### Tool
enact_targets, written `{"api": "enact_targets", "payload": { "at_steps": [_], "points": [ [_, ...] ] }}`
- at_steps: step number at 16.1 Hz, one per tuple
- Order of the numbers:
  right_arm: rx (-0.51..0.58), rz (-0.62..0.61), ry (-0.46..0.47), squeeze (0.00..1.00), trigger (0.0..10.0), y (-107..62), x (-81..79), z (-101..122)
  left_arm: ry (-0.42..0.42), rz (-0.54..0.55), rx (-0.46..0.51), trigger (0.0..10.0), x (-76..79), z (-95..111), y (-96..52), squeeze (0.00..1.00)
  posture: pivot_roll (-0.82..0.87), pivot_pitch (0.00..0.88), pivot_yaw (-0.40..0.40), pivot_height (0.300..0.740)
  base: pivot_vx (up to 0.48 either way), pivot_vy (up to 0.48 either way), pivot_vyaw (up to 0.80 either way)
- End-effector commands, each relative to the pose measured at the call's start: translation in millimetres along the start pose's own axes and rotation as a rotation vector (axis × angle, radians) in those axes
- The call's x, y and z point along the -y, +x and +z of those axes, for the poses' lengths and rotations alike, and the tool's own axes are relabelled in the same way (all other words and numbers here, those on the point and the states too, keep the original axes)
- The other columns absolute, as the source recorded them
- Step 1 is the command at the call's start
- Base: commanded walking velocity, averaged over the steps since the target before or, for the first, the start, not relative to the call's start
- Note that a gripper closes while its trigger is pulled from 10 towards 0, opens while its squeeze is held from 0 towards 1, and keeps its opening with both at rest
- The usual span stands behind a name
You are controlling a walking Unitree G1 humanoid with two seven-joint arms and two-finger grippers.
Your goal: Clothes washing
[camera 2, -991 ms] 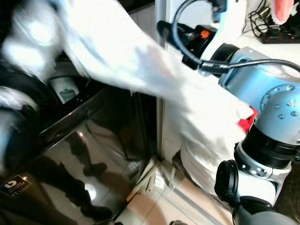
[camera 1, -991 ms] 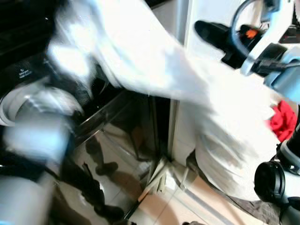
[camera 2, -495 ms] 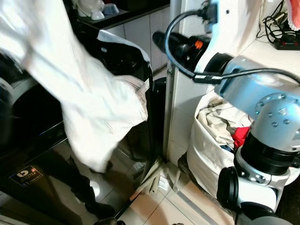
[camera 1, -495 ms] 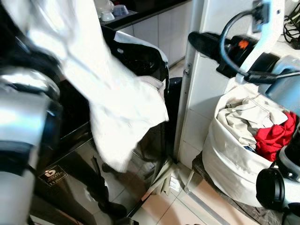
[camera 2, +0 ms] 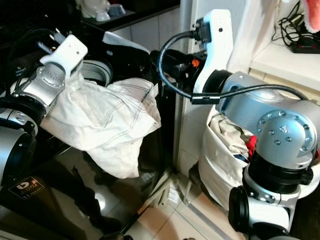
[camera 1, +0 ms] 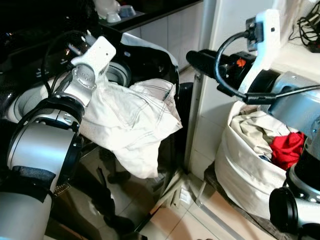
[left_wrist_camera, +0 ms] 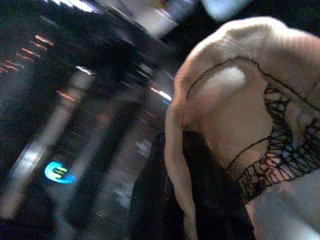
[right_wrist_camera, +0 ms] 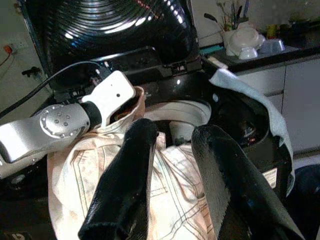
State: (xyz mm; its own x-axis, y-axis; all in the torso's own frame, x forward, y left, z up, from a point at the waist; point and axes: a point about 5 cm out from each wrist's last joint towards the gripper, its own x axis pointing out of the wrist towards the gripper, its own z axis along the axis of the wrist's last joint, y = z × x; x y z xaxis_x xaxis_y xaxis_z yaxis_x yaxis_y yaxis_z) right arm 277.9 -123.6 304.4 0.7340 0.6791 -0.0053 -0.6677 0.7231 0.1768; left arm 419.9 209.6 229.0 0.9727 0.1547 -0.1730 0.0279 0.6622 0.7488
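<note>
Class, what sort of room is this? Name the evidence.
Probably a home laundry corner: a black top-loading washing machine with its lid up, a white fabric laundry bag full of clothes, and the left end effector holding a cream garment over the drum.

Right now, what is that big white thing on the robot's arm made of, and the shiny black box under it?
The white garment looks like soft woven cloth, maybe cotton: it crumples into folds and shows stitched seams. The washing machine front looks like glossy black glass or plastic, since it mirrors the room like a dark mirror. The laundry bag beside it seems to be matte pale fabric.
</note>
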Motion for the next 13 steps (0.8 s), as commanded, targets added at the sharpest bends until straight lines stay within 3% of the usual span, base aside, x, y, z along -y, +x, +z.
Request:
{"api": "enact_targets", "payload": {
  "at_steps": [1, 4, 12, 13],
  "points": [
    [-0.005, 0.007, -0.022, 0.0, 10.0, -0.6, -4.5, -1, -0.045, -0.072, -0.047, 10.0, 5.5, -7, -0.2, 1.0, -0.12, 0.0, 0.084, 0.74, 0.0, 0.0, 0.0],
    [-0.007, 0.002, -0.02, 0.0, 10.0, -0.4, -2.9, -1, -0.1, -0.084, -0.036, 10.0, 2.6, -2, -0.2, 1.0, -0.11, 0.0, 0.082, 0.74, 0.0, 0.0, 0.0],
    [-0.06, -0.023, 0.01, 0.0, 10.0, 3.8, 0.3, -19, -0.22, 0.019, 0.063, 10.0, -15.4, 13, -0.7, 1.0, -0.11, 0.0, 0.082, 0.74, 0.0, 0.0, 0.0],
    [-0.06, -0.027, 0.011, 0.0, 10.0, 3.6, 0.6, -19, -0.243, 0.022, 0.069, 0.0, -16.4, 14, -0.8, 1.0, -0.11, 0.0, 0.083, 0.74, 0.0, 0.0, 0.0]
  ]
}}
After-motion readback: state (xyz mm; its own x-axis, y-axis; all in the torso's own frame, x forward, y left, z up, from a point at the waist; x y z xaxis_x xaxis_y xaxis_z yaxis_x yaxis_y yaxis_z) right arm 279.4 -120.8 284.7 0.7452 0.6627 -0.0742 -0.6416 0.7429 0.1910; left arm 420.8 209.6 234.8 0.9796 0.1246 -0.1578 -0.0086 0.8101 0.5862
